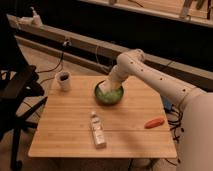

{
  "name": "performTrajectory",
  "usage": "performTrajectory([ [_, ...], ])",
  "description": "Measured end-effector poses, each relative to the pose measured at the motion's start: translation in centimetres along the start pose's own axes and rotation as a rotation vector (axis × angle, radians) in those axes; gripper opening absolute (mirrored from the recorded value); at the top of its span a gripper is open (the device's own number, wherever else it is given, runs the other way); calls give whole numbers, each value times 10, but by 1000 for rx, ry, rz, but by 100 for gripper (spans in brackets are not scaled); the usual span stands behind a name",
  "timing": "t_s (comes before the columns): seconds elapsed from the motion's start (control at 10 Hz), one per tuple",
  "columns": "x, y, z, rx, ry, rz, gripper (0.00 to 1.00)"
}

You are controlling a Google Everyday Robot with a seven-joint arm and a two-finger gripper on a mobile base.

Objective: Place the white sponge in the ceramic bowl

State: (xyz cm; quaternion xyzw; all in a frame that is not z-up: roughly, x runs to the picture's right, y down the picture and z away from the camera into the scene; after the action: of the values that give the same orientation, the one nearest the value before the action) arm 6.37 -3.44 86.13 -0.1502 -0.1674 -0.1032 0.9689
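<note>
The green ceramic bowl (109, 95) sits at the back middle of the wooden table (70, 135). My white arm reaches in from the right and my gripper (106, 88) hangs above the bowl. A pale off-white shape at the gripper's tip looks like the white sponge (105, 90). I cannot tell whether it is held or resting in the bowl.
A small white mug (63, 80) stands at the table's back left. A white labelled bottle (97, 129) lies near the front middle. An orange carrot-shaped thing (154, 122) lies at the right. A black office chair (17, 90) stands to the left of the table.
</note>
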Motion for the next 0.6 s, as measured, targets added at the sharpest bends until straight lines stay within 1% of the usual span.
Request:
performTrajectory([
  [0.1, 2, 1, -1, 1, 0, -1, 41],
  [0.5, 0, -2, 1, 3, 3, 2, 76],
  [0.6, 1, -2, 0, 4, 6, 5, 80],
])
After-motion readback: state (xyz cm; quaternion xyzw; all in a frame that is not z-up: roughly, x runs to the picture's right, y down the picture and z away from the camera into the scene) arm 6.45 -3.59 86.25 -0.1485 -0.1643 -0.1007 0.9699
